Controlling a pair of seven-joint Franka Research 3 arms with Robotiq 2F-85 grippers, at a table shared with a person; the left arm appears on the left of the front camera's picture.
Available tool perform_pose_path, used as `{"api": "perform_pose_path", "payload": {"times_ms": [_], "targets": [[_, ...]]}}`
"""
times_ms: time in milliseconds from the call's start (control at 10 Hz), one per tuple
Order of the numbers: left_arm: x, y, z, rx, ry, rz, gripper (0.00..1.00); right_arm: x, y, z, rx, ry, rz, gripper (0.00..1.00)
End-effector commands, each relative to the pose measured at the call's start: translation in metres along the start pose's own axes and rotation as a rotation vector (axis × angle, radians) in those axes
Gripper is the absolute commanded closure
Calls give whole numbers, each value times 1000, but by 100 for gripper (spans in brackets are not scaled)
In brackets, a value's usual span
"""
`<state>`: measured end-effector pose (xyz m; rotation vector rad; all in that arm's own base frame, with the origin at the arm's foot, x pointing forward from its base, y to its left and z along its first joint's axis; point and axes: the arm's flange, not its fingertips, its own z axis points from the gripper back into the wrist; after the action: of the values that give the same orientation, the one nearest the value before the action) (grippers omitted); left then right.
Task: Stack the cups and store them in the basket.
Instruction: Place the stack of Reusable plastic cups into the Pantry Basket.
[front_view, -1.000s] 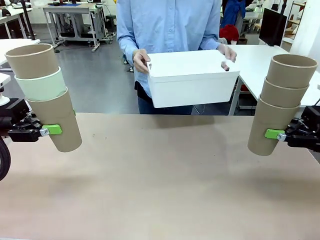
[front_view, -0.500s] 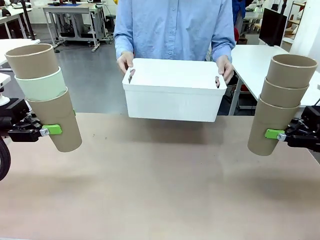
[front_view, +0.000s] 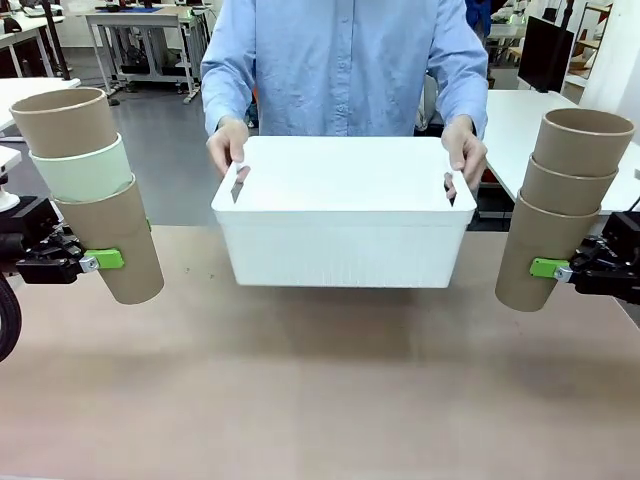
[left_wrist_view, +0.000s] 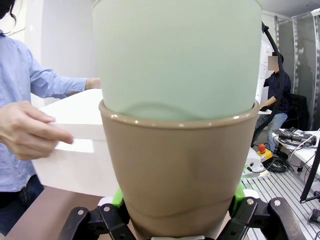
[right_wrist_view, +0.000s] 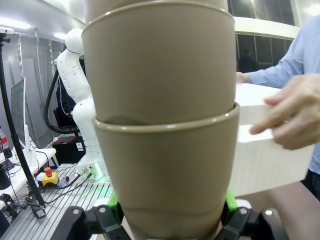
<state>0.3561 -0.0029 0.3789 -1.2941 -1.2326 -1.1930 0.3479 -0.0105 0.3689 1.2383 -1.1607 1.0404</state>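
The basket (front_view: 345, 235) had come nearer and lower, held by the person's two hands (front_view: 228, 145) over the counter's (front_view: 320, 400) far edge. The left claw (front_view: 100, 260), reaching in level, gripped the lowest of three stacked cups (front_view: 95, 190), tan, mint, tan. The right claw (front_view: 548, 268) gripped a second stack (front_view: 565, 205) of three tan ones.

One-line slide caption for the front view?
Left gripper and right gripper each hold three stacked cups; a person holds the white basket between them.

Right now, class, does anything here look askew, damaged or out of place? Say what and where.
The left stack, in the left gripper, tilts outward and has one mint green cup between tan ones. The all-tan right stack, in the right gripper, tilts outward too. Nothing is damaged or spilled.
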Motion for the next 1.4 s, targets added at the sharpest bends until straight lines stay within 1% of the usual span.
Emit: {"api": "perform_pose_path", "payload": {"times_ms": [0,1300], "targets": [[4,-1,-1,-6,-7,-7,13,5,1,0,-2,-3,2,13],[4,-1,-1,-6,-7,-7,13,5,1,0,-2,-3,2,13]]}}
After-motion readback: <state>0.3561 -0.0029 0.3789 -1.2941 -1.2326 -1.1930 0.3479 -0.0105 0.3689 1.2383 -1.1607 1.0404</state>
